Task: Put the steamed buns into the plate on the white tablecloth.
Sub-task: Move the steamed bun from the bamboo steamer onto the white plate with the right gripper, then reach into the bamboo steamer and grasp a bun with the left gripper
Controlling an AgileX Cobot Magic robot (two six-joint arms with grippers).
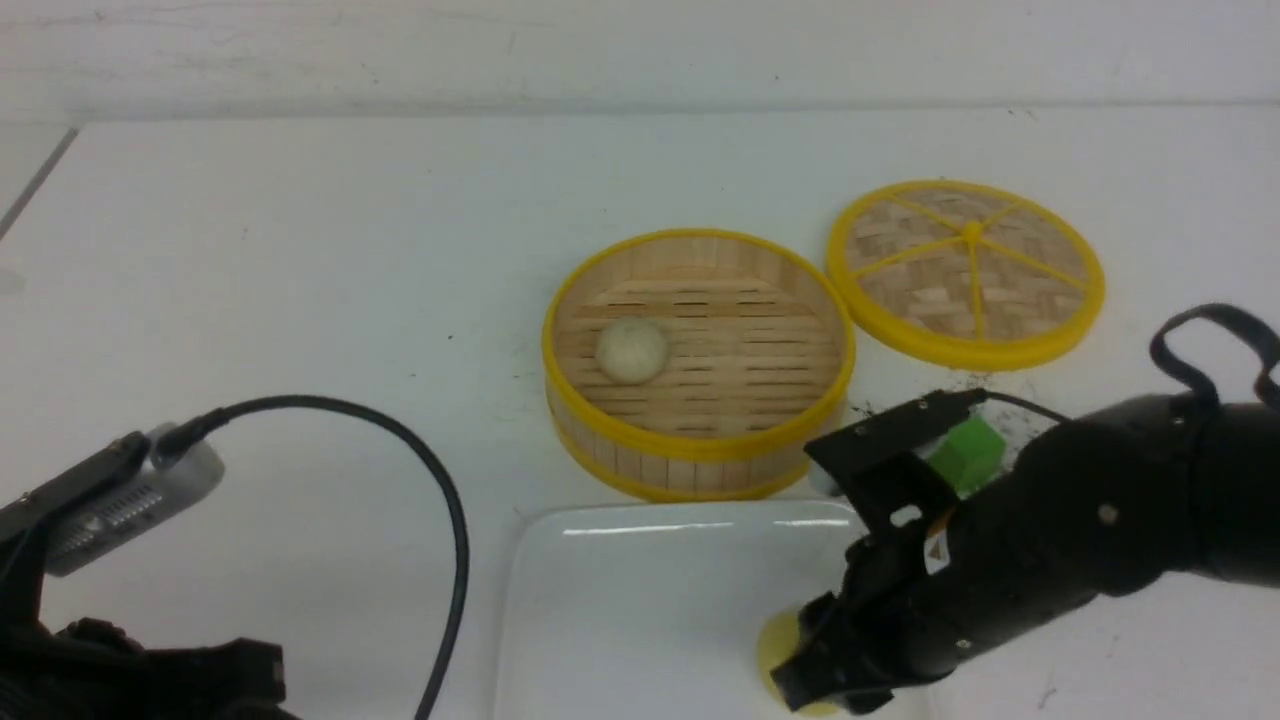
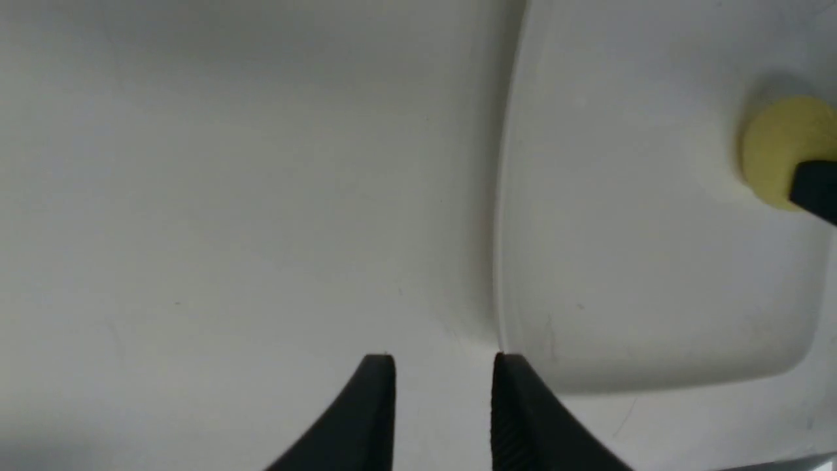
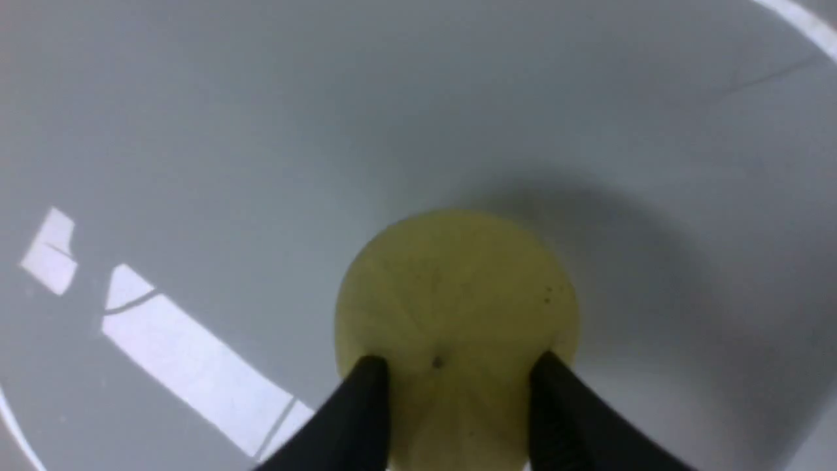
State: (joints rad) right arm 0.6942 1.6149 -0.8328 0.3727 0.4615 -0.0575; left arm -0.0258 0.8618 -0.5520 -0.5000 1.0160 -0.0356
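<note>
Black fingertips of the right gripper [image 3: 460,386] stand around the pale yellow bun [image 3: 451,281], over the plate [image 1: 640,600]; whether they grip it, I cannot tell. Beyond, the off-white bun [image 1: 632,350] sits inside the steamer basket [image 1: 700,448].

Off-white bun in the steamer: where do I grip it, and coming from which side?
I'd come from above and pinch the off-white bun low on opposite flanks: it's a round dome, and the walls of the steamer basket stand around it. It sits nearer the left wall, so approaching over the right looks roomier.
</note>
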